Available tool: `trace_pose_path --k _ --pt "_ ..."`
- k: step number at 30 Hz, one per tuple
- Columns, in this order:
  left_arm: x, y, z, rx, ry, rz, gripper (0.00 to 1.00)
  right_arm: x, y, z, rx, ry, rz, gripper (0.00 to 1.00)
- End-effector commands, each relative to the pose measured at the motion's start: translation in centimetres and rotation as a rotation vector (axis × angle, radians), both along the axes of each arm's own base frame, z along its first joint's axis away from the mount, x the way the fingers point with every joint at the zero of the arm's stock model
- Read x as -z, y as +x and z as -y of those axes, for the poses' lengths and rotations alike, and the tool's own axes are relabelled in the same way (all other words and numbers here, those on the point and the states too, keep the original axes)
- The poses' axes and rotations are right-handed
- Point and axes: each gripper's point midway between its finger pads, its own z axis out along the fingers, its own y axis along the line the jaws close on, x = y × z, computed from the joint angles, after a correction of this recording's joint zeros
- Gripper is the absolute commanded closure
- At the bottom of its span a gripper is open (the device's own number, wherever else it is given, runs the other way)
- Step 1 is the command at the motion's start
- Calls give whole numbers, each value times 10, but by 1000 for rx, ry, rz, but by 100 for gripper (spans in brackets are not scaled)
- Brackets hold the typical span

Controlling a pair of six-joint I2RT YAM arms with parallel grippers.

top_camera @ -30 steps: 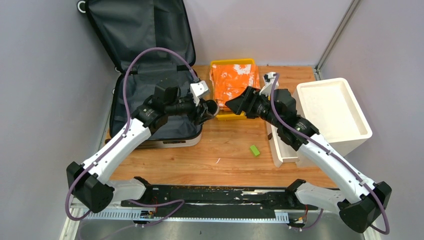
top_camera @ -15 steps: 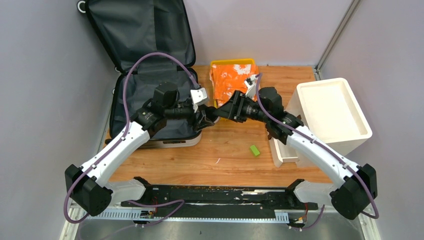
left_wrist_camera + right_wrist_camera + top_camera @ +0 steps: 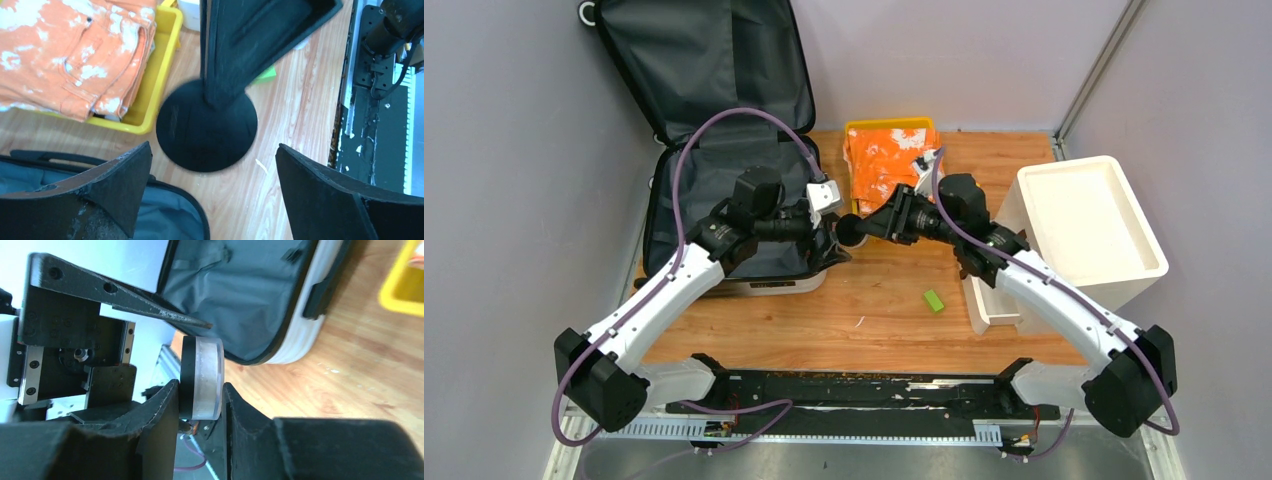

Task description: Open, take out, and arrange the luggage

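The luggage (image 3: pixel 714 190) lies open at the back left, its lid (image 3: pixel 694 60) propped up and its dark grey lining showing. It also shows in the left wrist view (image 3: pixel 150 220) and the right wrist view (image 3: pixel 240 300). My right gripper (image 3: pixel 871 227) is shut on a round black-and-clear disc (image 3: pixel 849 230), held on edge (image 3: pixel 201 377) just right of the luggage's right rim. My left gripper (image 3: pixel 832 232) is open, its jaws wide apart on either side of the disc (image 3: pixel 206 125) without touching it.
A yellow tray (image 3: pixel 886 124) with folded orange clothes (image 3: pixel 889 165) stands behind the grippers. A white foam box (image 3: pixel 1089 225) stands at the right, with a narrow white piece (image 3: pixel 984 300) beside it. A small green block (image 3: pixel 934 300) lies on the wooden table.
My right gripper moved left to meet the left one and closed on the disc. The left gripper, which held the disc, opened and drew back a little.
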Motion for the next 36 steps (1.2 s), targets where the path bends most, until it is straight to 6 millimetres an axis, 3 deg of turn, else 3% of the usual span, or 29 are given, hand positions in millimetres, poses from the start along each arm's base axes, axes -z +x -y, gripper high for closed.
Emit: trace_pose_path --k 1,6,13,16,19,24,29,34,36 --pt "-10 -3 -8 -49 16 -15 0 -37 18 44 167 -75 228 100" --pt "-9 1 -22 -137 41 -3 0 -15 39 118 443 -415 258 100" --pt "0 25 -67 -420 136 85 0 16 39 206 608 -936 198 100" --pt "3 27 -79 -476 141 114 0 38 38 226 558 -1164 151 100" --pt "-10 28 -87 -525 95 175 0 68 34 248 528 -1383 50 100" --pt "-24 29 -108 -628 61 249 0 104 32 257 471 -1470 -75 100" --pt "-31 29 -116 -670 40 282 0 131 35 270 453 -1533 -175 98" --pt "-29 29 -117 -672 47 281 0 163 28 282 406 -1567 -295 88" --pt "-29 29 -118 -674 50 285 0 169 27 283 395 -1571 -321 80"
